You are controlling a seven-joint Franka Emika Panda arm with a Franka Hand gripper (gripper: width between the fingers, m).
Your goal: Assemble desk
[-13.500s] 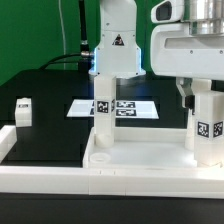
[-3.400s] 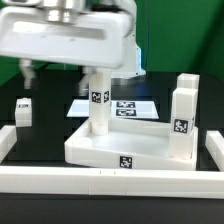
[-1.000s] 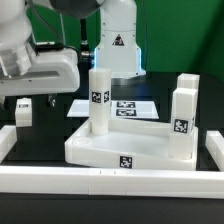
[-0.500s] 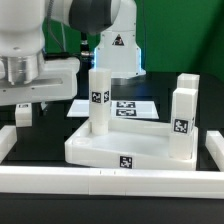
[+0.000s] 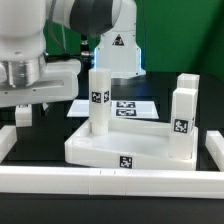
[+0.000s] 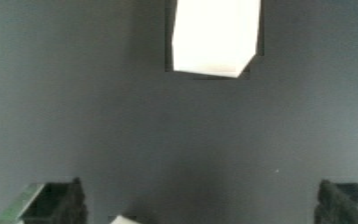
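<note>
The white tray-like tabletop point(image 5: 120, 150) lies in the middle. Three white block legs stand upright on it, one at its far left point(image 5: 98, 100) and two at its right point(image 5: 181, 115). A fourth leg point(image 5: 22, 114) lies loose on the black table at the exterior view's left. My gripper point(image 5: 30, 103) hangs just above that loose leg and partly hides it. In the wrist view the gripper point(image 6: 201, 200) is open and empty, its dark fingers point(image 6: 51, 200) far apart, and a white leg point(image 6: 215, 38) lies ahead of them. The rear right leg is partly hidden.
White border rails run along the front point(image 5: 100, 182) and the left side point(image 5: 7, 142). The marker board point(image 5: 128, 108) lies flat behind the tabletop. The arm's base point(image 5: 115, 50) stands at the back. A small white corner point(image 6: 131, 218) shows at the wrist view's edge.
The gripper left the right legs standing on the tabletop and crossed to the exterior view's left. Over the last second it has sunk a little over the loose leg.
</note>
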